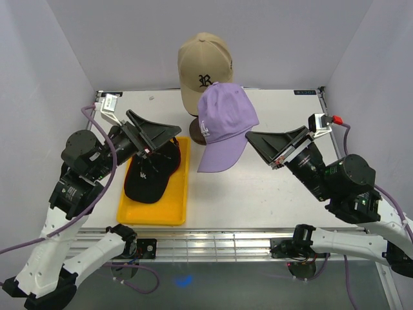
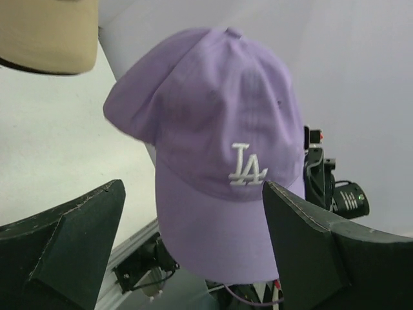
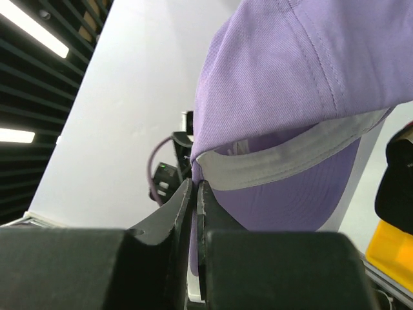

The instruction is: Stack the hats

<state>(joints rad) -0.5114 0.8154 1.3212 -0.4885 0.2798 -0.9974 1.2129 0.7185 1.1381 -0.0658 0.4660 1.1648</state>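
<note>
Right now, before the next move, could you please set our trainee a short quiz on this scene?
1. Which pincer holds the lavender cap? A) left B) right C) neither
2. True or false: the black cap lies in the yellow tray.
3. Fill in: the white letters stitched on the lavender cap read ____.
Key: 1 B, since the right pincer is shut on the cap's edge and the left pincer is open and holds nothing. 2 true. 3 LA.
</note>
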